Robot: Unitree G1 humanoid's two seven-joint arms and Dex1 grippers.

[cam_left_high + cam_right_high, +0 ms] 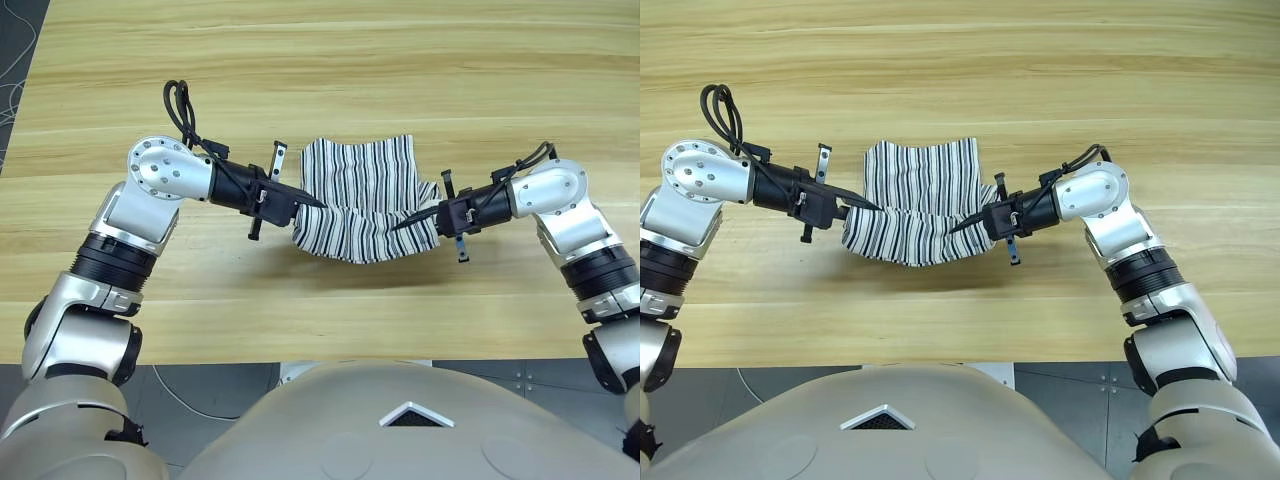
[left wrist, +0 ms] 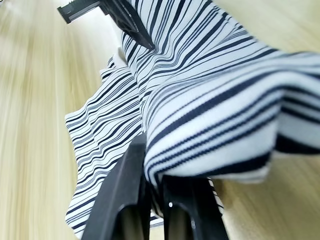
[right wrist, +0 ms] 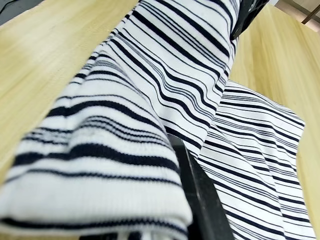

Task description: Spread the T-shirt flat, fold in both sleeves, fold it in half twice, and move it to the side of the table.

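Step in hand: Judging by the narrow bundle with its near edge raised, this looked like one of the folds in half, with the near edge to be carried over to the far one.
Doing it well: Both arms would have needed to travel toward the far side together and at one height, so the held edge stayed taut between them and landed square on the far hem. Letting go should have waited until the cloth lay on itself. A lag on either side would likely have skewed the fold.
Left gripper: The left gripper (image 1: pixel 312 203) was clamped on the near-left corner of the cloth, and its wrist view showed fabric pinched between the black fingers (image 2: pixel 131 200).
Right gripper: The right gripper (image 1: pixel 405 224) was closed on the near-right corner.
Where the shirt was: The black-and-white striped knit T-shirt (image 1: pixel 365 190) sat mid-way across the light wooden counter (image 1: pixel 300 60), between the two arms. Its far part rested on the wood and its near edge hung lifted, sagging in the middle.
How the shirt looked: It was soft, ribbed and creased, with no sleeves sticking out.
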